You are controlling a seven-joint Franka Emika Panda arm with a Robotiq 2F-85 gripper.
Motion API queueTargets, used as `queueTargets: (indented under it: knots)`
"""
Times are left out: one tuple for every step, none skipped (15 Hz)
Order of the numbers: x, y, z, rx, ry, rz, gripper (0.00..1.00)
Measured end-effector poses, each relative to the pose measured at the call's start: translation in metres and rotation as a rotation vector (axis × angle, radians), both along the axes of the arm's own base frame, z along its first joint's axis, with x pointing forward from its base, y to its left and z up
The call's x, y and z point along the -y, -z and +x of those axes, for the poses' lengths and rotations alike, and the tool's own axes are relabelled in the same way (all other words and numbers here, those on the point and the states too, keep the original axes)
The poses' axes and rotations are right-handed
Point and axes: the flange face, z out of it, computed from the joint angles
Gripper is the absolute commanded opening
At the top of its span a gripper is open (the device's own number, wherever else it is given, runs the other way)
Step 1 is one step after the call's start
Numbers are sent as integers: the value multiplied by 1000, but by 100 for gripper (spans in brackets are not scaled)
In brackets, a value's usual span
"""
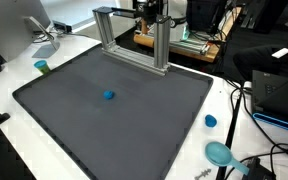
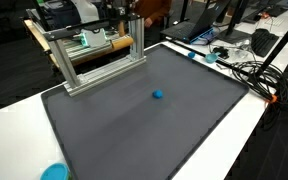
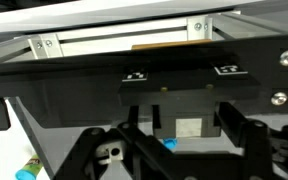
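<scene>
Wrist view: gripper (image 3: 181, 132) is hanging by the frame (image 3: 114, 44), jaws apart and empty, block (image 1: 108, 96) lying untouched at seven o'clock in an exterior view.

Aluminium frame (image 1: 134, 38): upright obstacle at one edge of the grey mat (image 1: 64, 130). In front of the frame the mat lies open, broken only by a small blue piece (image 1: 108, 96).

Bright, even light; slight softness
</scene>
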Motion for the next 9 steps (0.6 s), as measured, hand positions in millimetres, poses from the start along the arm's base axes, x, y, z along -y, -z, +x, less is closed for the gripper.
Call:
queueTargets:
  knots:
    - [1, 0, -3, 2, -5, 1, 82]
    - [2, 0, -5, 4, -10, 0, 81]
    - [2, 0, -8, 7, -15, -1, 82]
    - [2, 0, -11, 10, -22, -2, 81]
    - [1, -2, -12, 16, -29, -3, 82]
    - [1, -4, -12, 21, -37, -4, 82]
    - [0, -6, -12, 24, -46, -5, 81]
    - [0, -6, -12, 26, -54, -7, 81]
    - [-1, -7, -12, 26, -60, -7, 81]
